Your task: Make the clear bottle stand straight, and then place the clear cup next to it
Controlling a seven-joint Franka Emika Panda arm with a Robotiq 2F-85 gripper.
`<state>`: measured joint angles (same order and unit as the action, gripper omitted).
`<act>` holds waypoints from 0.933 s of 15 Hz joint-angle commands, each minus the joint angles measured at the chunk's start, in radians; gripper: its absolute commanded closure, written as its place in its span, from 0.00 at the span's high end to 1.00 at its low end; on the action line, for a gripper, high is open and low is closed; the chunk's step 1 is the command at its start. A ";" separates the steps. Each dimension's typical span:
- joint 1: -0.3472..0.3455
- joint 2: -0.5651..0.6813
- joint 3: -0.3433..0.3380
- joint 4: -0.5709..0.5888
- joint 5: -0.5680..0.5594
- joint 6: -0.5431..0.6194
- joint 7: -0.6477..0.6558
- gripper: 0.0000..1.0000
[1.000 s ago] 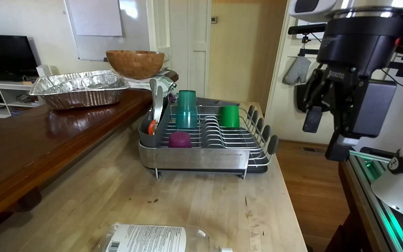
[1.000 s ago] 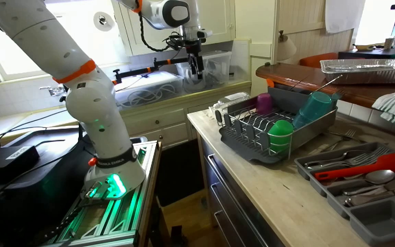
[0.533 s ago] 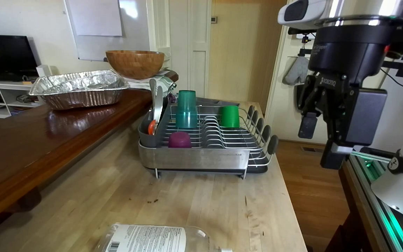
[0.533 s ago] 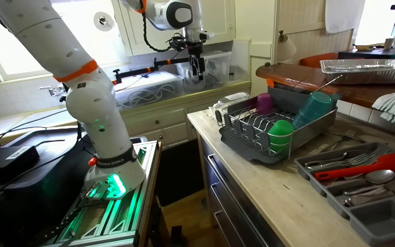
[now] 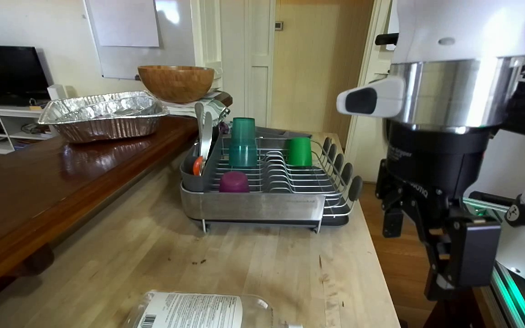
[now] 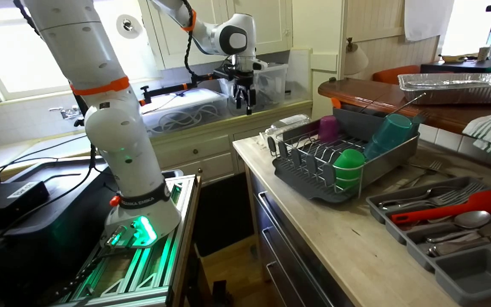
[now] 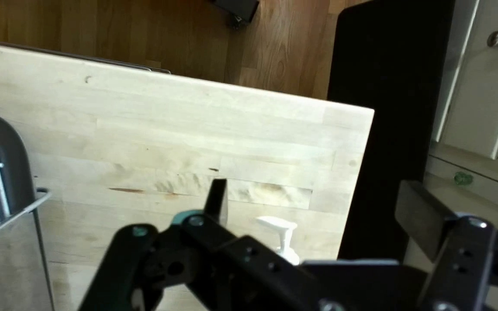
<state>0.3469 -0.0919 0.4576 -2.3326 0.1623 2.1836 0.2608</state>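
The clear bottle [image 5: 194, 310] lies on its side on the wooden counter, pale label facing up, partly cut off by the frame's lower edge. It also lies behind the dish rack in an exterior view [image 6: 290, 122]. In the wrist view only its white nozzle cap [image 7: 287, 242] shows; the gripper hides the rest. The cup, a magenta tumbler [image 5: 234, 181], sits in the rack, also seen in an exterior view [image 6: 328, 129]; it is out of the wrist view. My gripper [image 5: 415, 255] is open and empty, pointing down, above the bottle's height near the counter's edge [image 6: 244, 105] [image 7: 314, 194].
The dish rack [image 5: 253, 207] also holds a teal cup [image 5: 243, 143], a green cup [image 5: 300, 151] and utensils. A grey cutlery tray [image 6: 467, 273] stands beyond the rack. A raised wooden bar [image 5: 62, 182] runs along the counter. The counter's corner [image 7: 372, 111] drops to the floor.
My gripper has moved down and, in an exterior view, grown larger as it came nearer the camera. It stays open. The bottle, the magenta cup and the rack have not moved.
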 commanded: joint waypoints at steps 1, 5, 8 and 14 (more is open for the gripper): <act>0.032 0.157 0.003 0.108 -0.097 -0.002 0.029 1.00; 0.074 0.280 -0.016 0.216 -0.126 -0.055 0.161 1.00; 0.111 0.338 -0.042 0.269 -0.142 -0.079 0.278 1.00; 0.140 0.352 -0.091 0.281 -0.147 -0.040 0.381 1.00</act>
<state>0.4746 0.2614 0.3793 -2.0533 0.0109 2.1459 0.6456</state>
